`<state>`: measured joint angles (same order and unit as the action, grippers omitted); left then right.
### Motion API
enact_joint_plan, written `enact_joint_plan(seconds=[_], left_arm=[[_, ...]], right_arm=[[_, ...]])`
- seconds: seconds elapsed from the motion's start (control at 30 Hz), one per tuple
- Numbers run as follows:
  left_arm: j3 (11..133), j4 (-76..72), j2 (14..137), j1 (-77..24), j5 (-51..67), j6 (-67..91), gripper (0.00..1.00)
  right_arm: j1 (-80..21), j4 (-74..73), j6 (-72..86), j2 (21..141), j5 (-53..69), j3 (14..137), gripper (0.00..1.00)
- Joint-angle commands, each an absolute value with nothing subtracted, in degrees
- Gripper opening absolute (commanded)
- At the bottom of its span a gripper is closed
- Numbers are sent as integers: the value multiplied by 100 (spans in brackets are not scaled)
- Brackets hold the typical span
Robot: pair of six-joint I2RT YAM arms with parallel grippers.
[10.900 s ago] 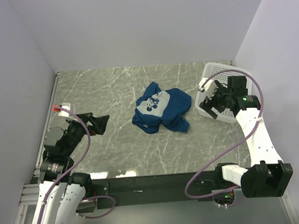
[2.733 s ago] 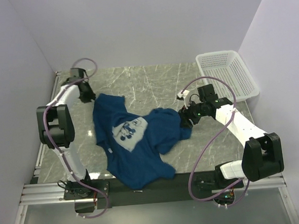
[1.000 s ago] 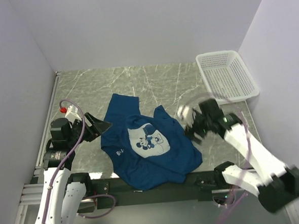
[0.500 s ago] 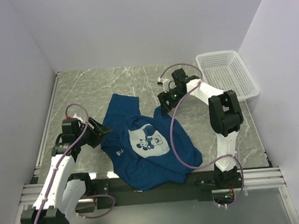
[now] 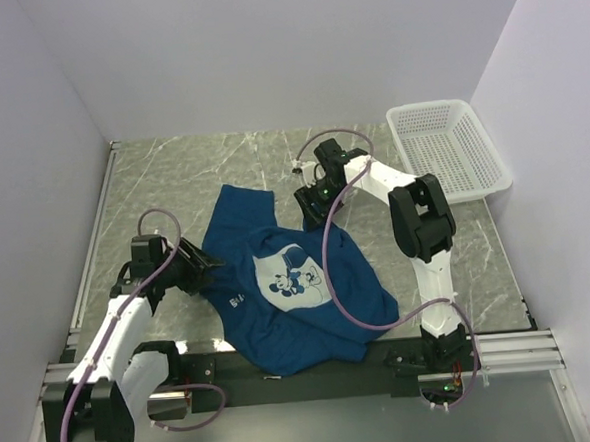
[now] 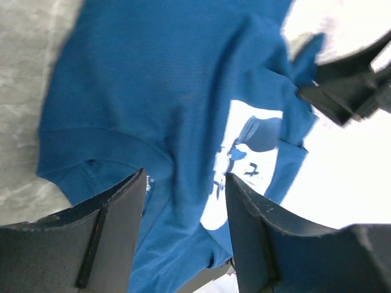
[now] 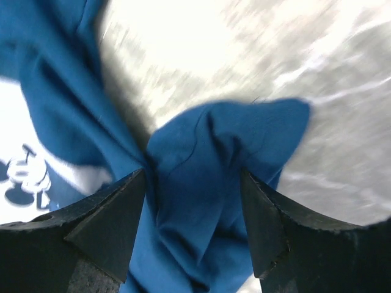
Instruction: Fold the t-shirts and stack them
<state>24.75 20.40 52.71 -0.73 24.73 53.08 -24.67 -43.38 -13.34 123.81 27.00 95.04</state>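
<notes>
T-shirt in blue lies print-up in the middle of the counter, and its near edge hangs a little over the front of the counter. Its long axis runs from the far left toward the near right. One sleeve at the far right side is not flat — it is bunched and partly folded over itself.

The right hand is directly above this bunched sleeve. In the right wrist view its fingers are spread, with the crumpled cloth between them but not pinched. The left hand is at the opposite, left edge of the shirt, low on the counter, also spread, and a hemmed edge lies just before its fingers.

I judge that the right arm is the one to take the sleeve and draw it outward, away from the print. A white basket stands well apart at the far right.
</notes>
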Motion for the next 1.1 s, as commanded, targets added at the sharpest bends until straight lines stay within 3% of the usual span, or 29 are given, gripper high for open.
enact_joint_plan(seconds=[0.0, 0.23, 0.47, 0.73, 0.83, 0.87, 0.93, 1.0, 1.07], left_arm=[[2891, 2258, 4827, -97, 2505, 5203, 60], [2786, 2619, 4316, -105, 2514, 5238, 60], [2707, 2646, 4069, -105, 2487, 5344, 60], [2681, 2602, 4166, -105, 2531, 5326, 59], [2654, 2584, 4149, -105, 2558, 5335, 59], [2646, 2558, 4157, -105, 2566, 5335, 59], [2628, 2523, 4166, -105, 2601, 5352, 59], [2619, 2522, 4149, -105, 2628, 5353, 59], [2645, 2540, 4140, -105, 2654, 5344, 59]], right_arm=[[-2540, -4456, -1204, 12699, 2347, 10027, 70], [-2619, -4798, -1257, 12973, 2346, 10722, 63], [-2462, -4597, -1512, 12586, 1670, 10661, 67], [-2461, -4755, -1564, 13192, 1433, 10986, 65], [-2461, -4816, -1591, 13280, 1397, 11004, 46], [-2452, -4860, -1617, 13280, 1467, 10995, 33], [-2400, -4834, -1661, 13123, 1581, 10864, 24], [-2338, -4781, -1705, 12817, 1827, 10758, 8], [-2207, -4808, -1775, 12561, 1977, 10679, 0]])
